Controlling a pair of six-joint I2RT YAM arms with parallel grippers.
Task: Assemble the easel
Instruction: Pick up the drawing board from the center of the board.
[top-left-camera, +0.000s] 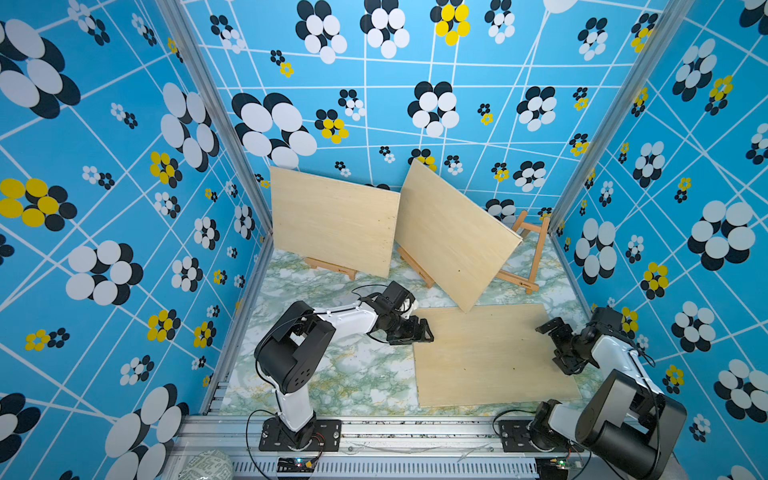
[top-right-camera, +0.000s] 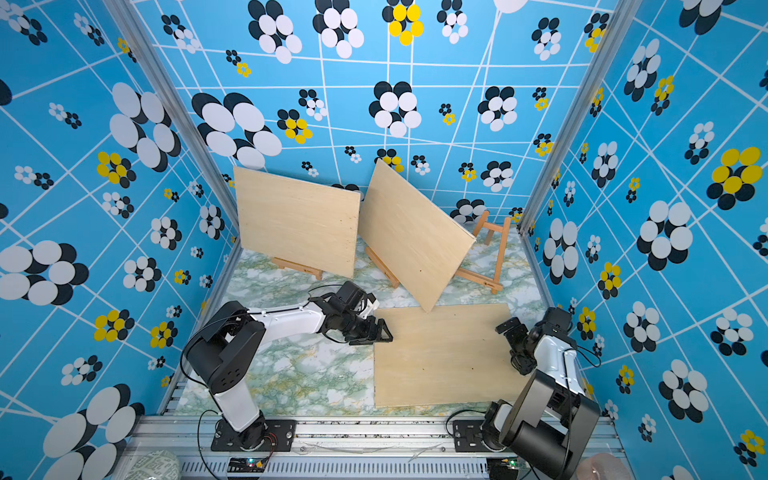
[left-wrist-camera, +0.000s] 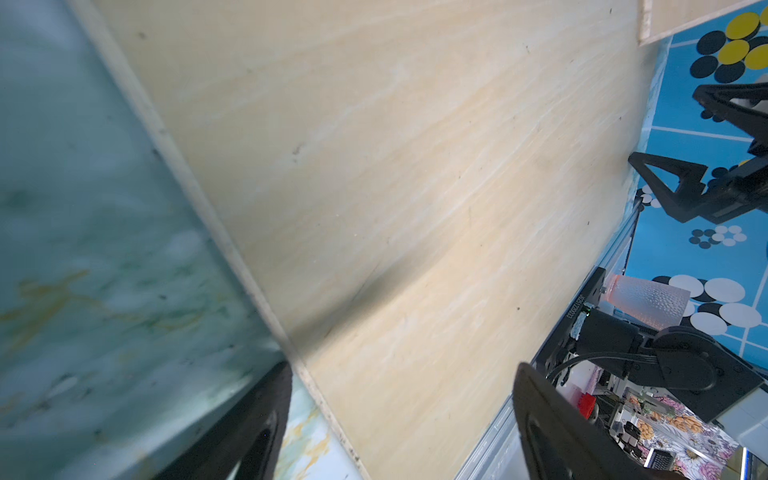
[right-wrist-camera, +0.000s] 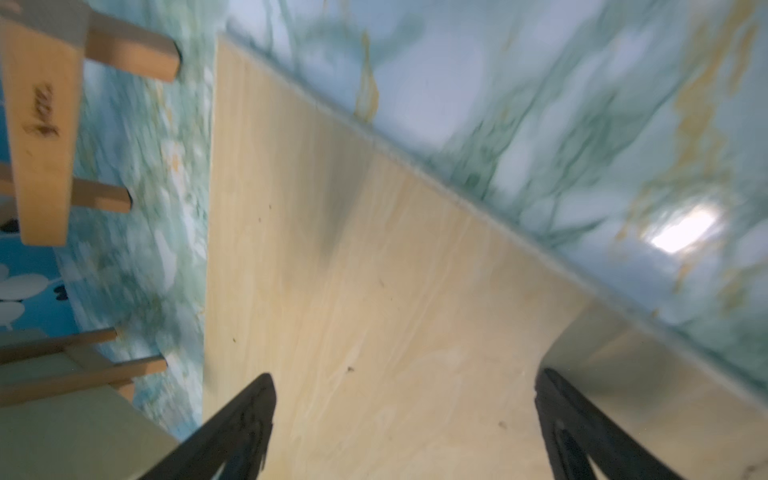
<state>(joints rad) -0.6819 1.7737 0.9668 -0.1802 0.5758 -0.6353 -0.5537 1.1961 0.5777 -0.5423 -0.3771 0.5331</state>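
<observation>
A pale plywood board (top-left-camera: 490, 357) (top-right-camera: 444, 357) lies flat on the marbled table. My left gripper (top-left-camera: 424, 332) (top-right-camera: 384, 332) (left-wrist-camera: 403, 374) stands open at the board's far left corner, one finger over the table and one over the wood (left-wrist-camera: 395, 187). On the board's right edge, my right gripper (top-left-camera: 555, 347) (top-right-camera: 513, 347) (right-wrist-camera: 405, 376) is open just above the wood (right-wrist-camera: 374, 249), holding nothing. A bare wooden easel (top-left-camera: 536, 249) (top-right-camera: 496, 249) (right-wrist-camera: 41, 124) stands at the back right.
Two more boards stand at the back. One (top-left-camera: 332, 224) rests upright on a small easel (top-left-camera: 332, 266). The other (top-left-camera: 453, 237) leans tilted over a second easel (top-left-camera: 415, 266), its lower corner touching the flat board. Patterned walls close three sides.
</observation>
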